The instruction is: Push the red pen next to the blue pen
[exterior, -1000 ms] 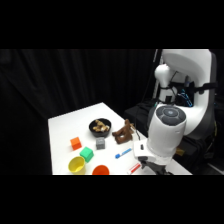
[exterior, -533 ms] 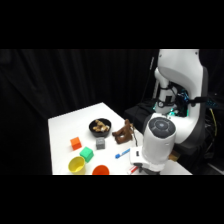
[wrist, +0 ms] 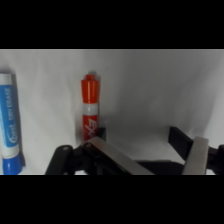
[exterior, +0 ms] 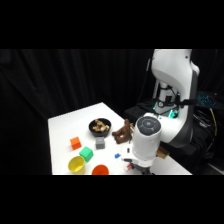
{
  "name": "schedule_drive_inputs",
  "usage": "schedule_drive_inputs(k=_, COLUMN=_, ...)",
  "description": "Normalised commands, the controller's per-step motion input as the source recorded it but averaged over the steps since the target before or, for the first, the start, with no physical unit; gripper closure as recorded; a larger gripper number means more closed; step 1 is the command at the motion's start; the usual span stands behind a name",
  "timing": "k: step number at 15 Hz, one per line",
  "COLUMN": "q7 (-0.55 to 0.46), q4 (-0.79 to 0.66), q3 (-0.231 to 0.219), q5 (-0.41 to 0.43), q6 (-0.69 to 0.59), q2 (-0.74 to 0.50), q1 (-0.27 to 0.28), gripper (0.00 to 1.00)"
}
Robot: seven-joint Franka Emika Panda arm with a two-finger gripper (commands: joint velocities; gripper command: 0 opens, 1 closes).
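In the wrist view the red pen lies on the white table, its red cap pointing away and a whitish band at its middle. The blue pen lies roughly parallel at the left edge, a wide strip of table between the two. My gripper is open, low over the table, with nothing between its fingers. Its left fingertip sits right beside the red pen's near end, on the side away from the blue pen. In the side view the arm's white wrist hides the gripper, and only a bit of the blue pen shows.
Left of the arm stand a black bowl, a grey block, an orange cube, a green block, a yellow cup and a red-orange cup. A brown object sits by the bowl.
The arm's wrist has swung lower and to the left, now covering most of the pens in the side view.
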Motion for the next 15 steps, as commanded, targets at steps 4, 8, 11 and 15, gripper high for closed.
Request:
schedule_drive_inputs(k=4, q7=-0.29, q4=-0.14, q3=-0.099, q5=0.071, q6=0.10, q2=-0.14, q1=-0.204, gripper=0.00)
schedule_drive_inputs(k=8, q7=-0.30, q4=-0.14, q3=-0.045, q5=0.087, q6=0.04, q2=-0.16, q1=-0.225, gripper=0.00)
schedule_drive_inputs(k=11, q7=-0.33, q4=-0.14, q3=0.089, q5=0.157, q6=-0.23, q2=-0.33, q1=-0.209, gripper=0.00)
schedule_drive_inputs(k=15, q7=-0.24, q4=-0.11, q3=0.136, q5=0.166, q6=-0.59, q2=-0.57, q1=-0.092, gripper=0.00)
